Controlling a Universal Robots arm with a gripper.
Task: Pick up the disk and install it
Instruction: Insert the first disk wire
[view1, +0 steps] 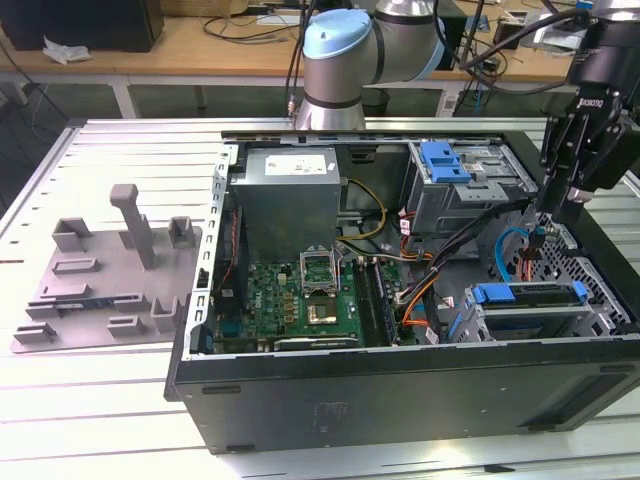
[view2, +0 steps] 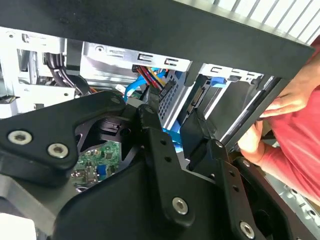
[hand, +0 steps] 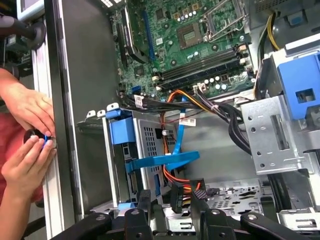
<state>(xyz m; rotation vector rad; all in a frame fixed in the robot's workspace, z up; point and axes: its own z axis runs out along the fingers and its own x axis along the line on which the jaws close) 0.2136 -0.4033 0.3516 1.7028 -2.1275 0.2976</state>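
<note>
Black sheet metal forms the near wall of the open computer case (view1: 400, 395), which lies on its side on the slatted metal bench (view1: 100, 430). Just behind that wall, toward the exterior view's right, the disk (view1: 530, 293) sits in the near drive cage (view1: 540, 320), framed in blue plastic and level with the cage top (how fully it is seated I cannot tell). A little farther in and above it hangs the gripper (view1: 562, 205), its fingers (hand: 145, 205) spread apart and pinching nothing. In the first wrist view the cables (hand: 176, 145), orange and blue, show beyond the gap.

In that same view a hand (hand: 31, 107) is held in the air beyond a case wall beside the cage. A second hand (hand: 25, 160) is just beside it, with a small black-and-blue part between them.

Toward the exterior view's left of the cage lies the green motherboard (view1: 300, 300). Left of the case, a grey plastic fixture (view1: 110, 275) rests on the bench. Beyond the board is the grey power supply (view1: 290, 195), and farthest stands the arm's pale blue joint (view1: 340, 40).
</note>
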